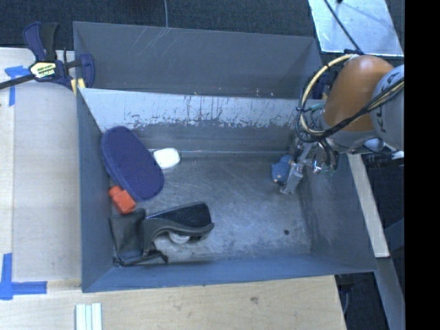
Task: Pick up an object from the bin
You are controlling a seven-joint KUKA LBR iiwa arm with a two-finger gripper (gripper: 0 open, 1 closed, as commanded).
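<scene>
My gripper [291,177] hangs low over the right part of the bin, near the back wall. A small blue thing [280,170] sits right against its left side; whether it is held cannot be told. The other loose things lie far off on the left side of the bin.
On the left lie a large blue oval pad [130,162], a small white lump [166,158] beside it, an orange-red block [122,199], and a black curved tool [180,223] on a dark pouch [129,243]. Bare bin floor stretches between them and the gripper.
</scene>
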